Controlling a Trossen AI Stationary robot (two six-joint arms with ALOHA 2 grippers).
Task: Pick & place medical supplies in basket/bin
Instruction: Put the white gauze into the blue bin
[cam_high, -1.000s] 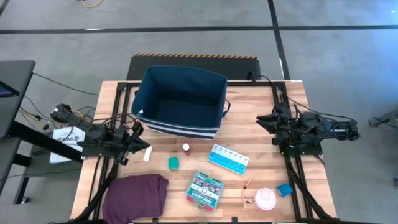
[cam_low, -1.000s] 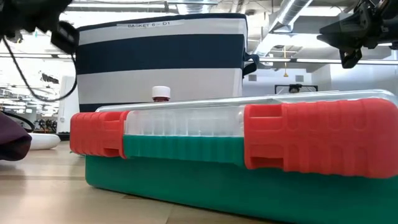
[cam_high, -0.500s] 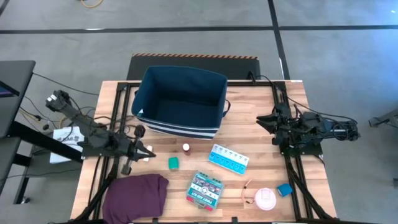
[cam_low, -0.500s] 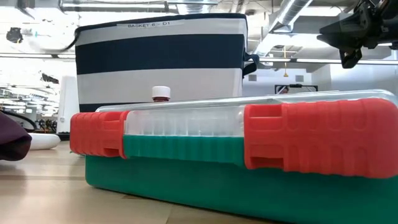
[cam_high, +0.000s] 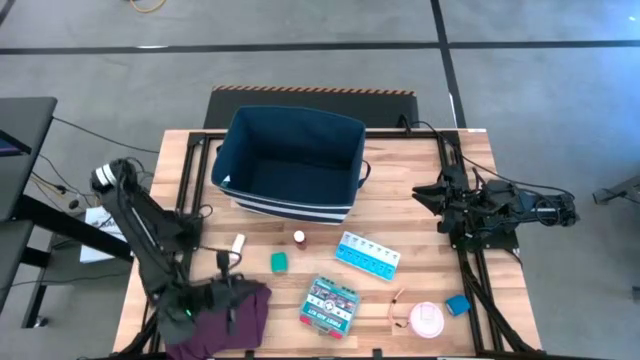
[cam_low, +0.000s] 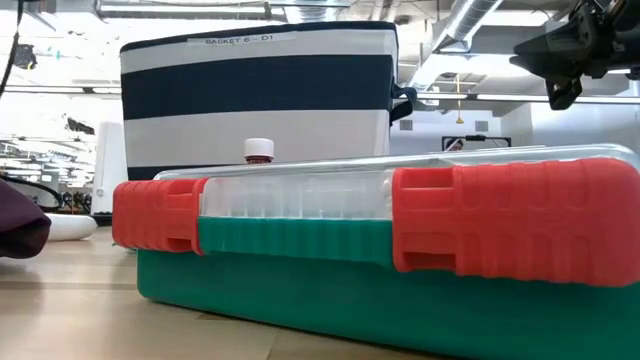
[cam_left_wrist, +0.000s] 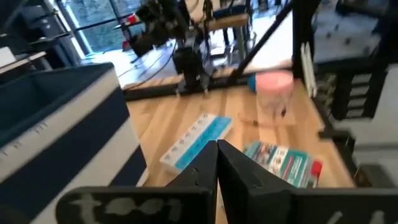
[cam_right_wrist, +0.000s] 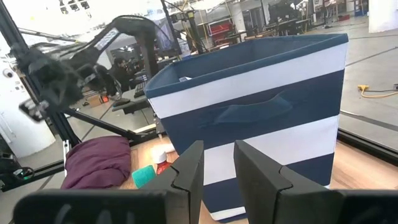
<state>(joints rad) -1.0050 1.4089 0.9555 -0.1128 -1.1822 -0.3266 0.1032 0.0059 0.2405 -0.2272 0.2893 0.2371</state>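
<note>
Left gripper (cam_high: 228, 290) sits well above the near-left table edge, above the purple cloth (cam_high: 215, 315). Its fingers are pressed together, tips meeting, nothing between them (left wrist view is clear on this).

The supplies lie away from it toward the table's middle and right. Closest are the green block (cam_high: 279, 262) and the white tube (cam_high: 238, 245), both just beyond the cloth, on the bin side. Further on is the white-capped vial (cam_high: 299, 238), then the pill organizer (cam_high: 367, 255), long axis slanting across the table. The green-white flat box (cam_high: 332, 304) lies near the front edge; the pink-lidded tub (cam_high: 427, 319) and blue block (cam_high: 458, 304) sit at the near-right corner.

Right gripper (cam_high: 420, 193) waits at the table's right side, well apart from every item, fingers a narrow gap apart, holding nothing.

Judgement: the left arm is nearer the block and tube; the right arm is nearer the pink-lidded tub and blue block.

Navy bin (cam_high: 345, 132) stands at the back centre, mouth up. Its inside shows bare: nothing placed yet.
</note>
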